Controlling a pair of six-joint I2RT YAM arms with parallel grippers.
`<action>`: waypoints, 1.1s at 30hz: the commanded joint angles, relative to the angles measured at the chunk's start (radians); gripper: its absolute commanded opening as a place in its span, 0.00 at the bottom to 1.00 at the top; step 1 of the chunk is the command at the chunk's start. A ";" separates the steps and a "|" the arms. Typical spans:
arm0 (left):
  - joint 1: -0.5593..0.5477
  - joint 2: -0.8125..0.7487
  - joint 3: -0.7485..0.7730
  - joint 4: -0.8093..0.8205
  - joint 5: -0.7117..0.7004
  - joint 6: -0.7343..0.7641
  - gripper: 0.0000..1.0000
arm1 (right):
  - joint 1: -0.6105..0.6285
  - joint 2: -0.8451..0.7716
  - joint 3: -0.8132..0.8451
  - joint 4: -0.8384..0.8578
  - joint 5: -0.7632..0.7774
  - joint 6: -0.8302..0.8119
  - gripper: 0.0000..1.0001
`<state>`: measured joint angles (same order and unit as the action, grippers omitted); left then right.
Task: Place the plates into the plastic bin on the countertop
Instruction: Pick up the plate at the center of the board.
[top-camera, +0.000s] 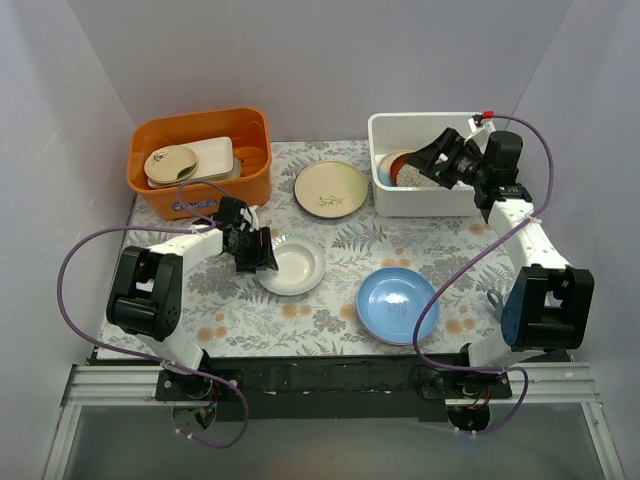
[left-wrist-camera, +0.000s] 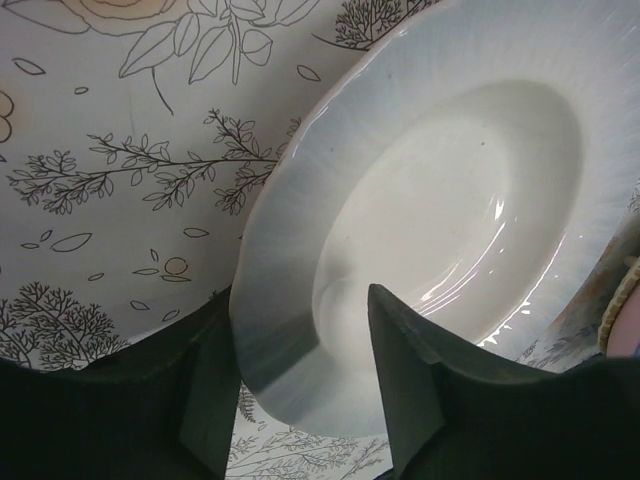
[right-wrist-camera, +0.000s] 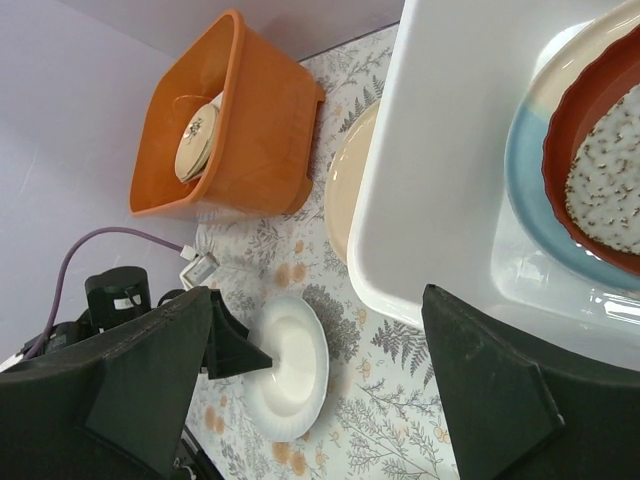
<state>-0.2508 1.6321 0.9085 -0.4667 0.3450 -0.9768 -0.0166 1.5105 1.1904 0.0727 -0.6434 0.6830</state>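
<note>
A: What sits furthest left?
B: An orange tub (top-camera: 200, 160) at the back of the tabletop (top-camera: 345, 245), with cream dishes (top-camera: 205, 155) in it; just in front, the left end effector (top-camera: 262, 250) is at the left rim of a white plate (top-camera: 295, 265) that lies on the tabletop; one finger (left-wrist-camera: 405, 390) is over the plate's well, the other below the rim; the gap is middling, and I cannot tell whether it pinches the rim.
A: And further right?
B: A cream plate with a leaf sprig (top-camera: 330, 189) lies between the tub and the plastic bin (top-camera: 420, 200); a blue plate (top-camera: 398, 305) lies near the front edge; inside the bin, back right, a dark red plate (right-wrist-camera: 600, 160) rests on a cream-and-pale-blue plate (right-wrist-camera: 522, 180); the right end effector (top-camera: 420, 165) hangs over the bin, spread wide, holding nothing.
</note>
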 joint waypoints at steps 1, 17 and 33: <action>0.007 0.005 0.033 -0.004 0.025 0.007 0.44 | 0.010 -0.055 0.001 0.038 -0.021 -0.014 0.93; 0.012 -0.011 0.027 -0.001 0.040 0.001 0.00 | 0.072 -0.130 -0.089 0.013 -0.050 -0.074 0.93; 0.031 -0.095 0.012 0.045 0.101 -0.002 0.00 | 0.136 -0.116 -0.130 -0.001 -0.076 -0.108 0.93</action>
<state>-0.2302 1.6093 0.9482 -0.4316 0.5354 -1.0145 0.0872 1.4067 1.0813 0.0528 -0.6926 0.6086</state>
